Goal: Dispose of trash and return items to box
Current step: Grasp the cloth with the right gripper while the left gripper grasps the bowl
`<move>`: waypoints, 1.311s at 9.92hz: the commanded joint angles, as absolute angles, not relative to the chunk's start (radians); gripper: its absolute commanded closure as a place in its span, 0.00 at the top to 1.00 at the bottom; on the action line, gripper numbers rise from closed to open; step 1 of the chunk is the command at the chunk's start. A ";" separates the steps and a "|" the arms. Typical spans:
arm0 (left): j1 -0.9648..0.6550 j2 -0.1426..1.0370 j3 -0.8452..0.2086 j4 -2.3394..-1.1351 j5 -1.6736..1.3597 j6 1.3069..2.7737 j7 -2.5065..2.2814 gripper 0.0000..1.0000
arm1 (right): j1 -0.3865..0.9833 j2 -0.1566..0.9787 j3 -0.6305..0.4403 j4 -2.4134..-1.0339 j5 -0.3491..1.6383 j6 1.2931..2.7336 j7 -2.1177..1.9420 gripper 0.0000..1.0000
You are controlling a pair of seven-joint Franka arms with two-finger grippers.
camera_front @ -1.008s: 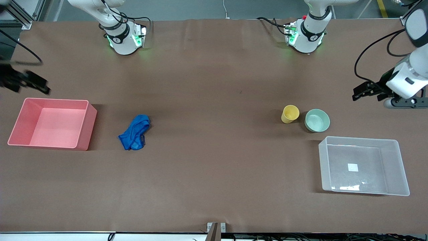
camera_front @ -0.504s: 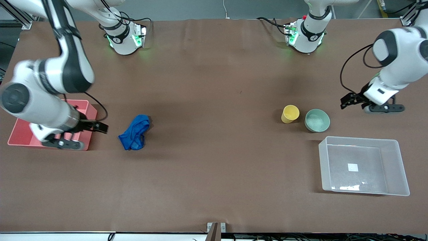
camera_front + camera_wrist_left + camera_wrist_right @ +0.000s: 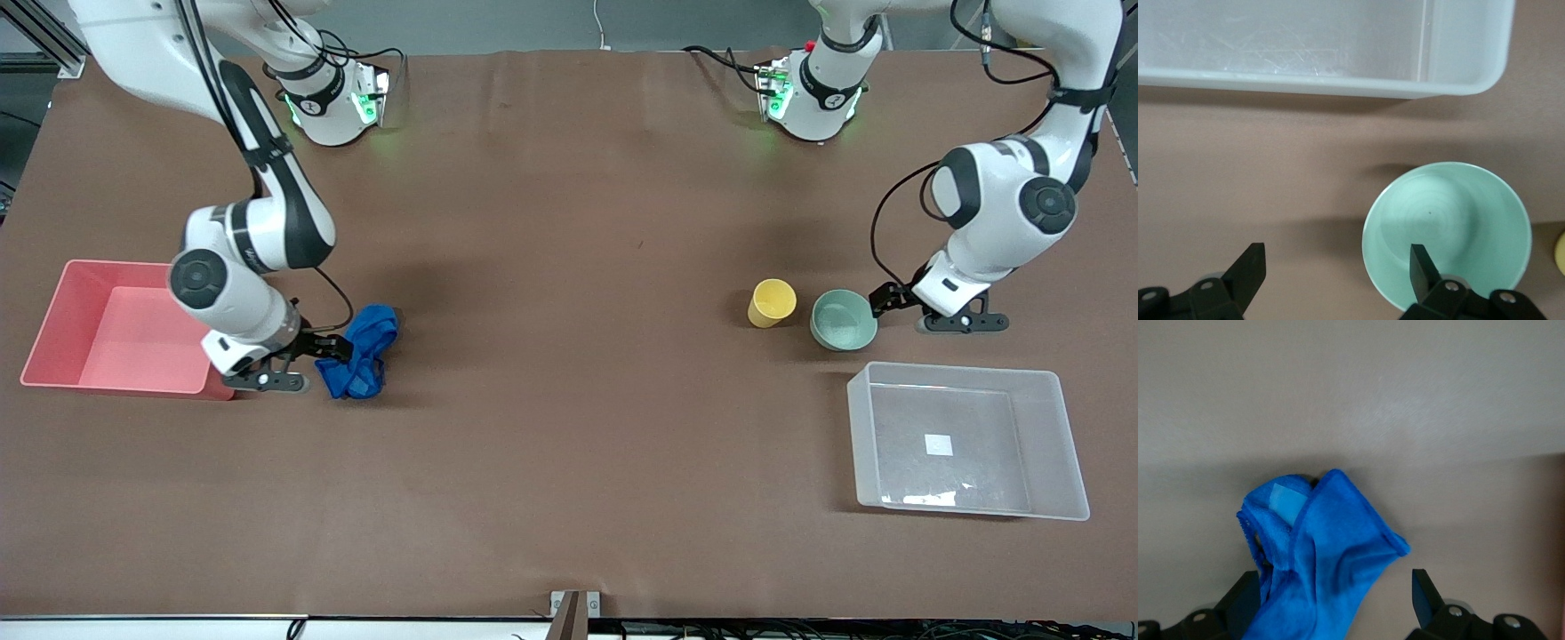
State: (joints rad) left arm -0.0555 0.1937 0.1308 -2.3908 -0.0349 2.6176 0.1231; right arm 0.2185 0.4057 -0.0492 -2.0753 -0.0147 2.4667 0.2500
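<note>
At lower left of the front view, the right gripper (image 3: 327,348) is held wide apart at the rag (image 3: 359,350), which lies beside the pink bin (image 3: 55,302), probably so it can be pinched. At right, the left gripper (image 3: 885,299), also spread, is placed over the bowl (image 3: 843,319) rim, beside the cup (image 3: 771,302) and above the box (image 3: 1073,482).

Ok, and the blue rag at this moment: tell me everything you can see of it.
The blue rag is a small bright blue soft cloth, crumpled into irregular folds with stitched edges and a pale rectangular tag showing in the right wrist view. It lies flat on the brown table, beside the pink bin toward the right arm's end. The right gripper is open at its edge, one finger on each side of the cloth; no grip has closed on it.
</note>
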 commanded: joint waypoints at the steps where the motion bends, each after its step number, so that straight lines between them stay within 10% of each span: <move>1: -0.058 0.280 0.112 -2.384 -0.040 2.670 0.129 0.93 | 0.249 0.454 -0.054 -2.079 -0.018 2.517 0.293 0.91; 4: -0.057 0.327 0.072 -2.367 -0.052 2.697 0.112 0.83 | 0.256 0.480 -0.054 -2.092 -0.025 2.533 0.291 0.37; 6: -0.052 0.336 0.068 -2.367 -0.054 2.698 0.081 0.52 | 0.246 0.491 -0.052 -2.092 -0.022 2.530 0.298 0.02; 9: -0.055 0.348 0.067 -2.367 -0.051 2.706 0.095 0.02 | 0.209 0.419 -0.054 -2.013 -0.018 2.345 0.291 0.01; 13: -0.052 0.139 0.064 -2.368 -0.046 2.509 0.103 0.00 | 0.002 0.244 -0.076 -1.810 -0.017 1.915 -0.029 0.01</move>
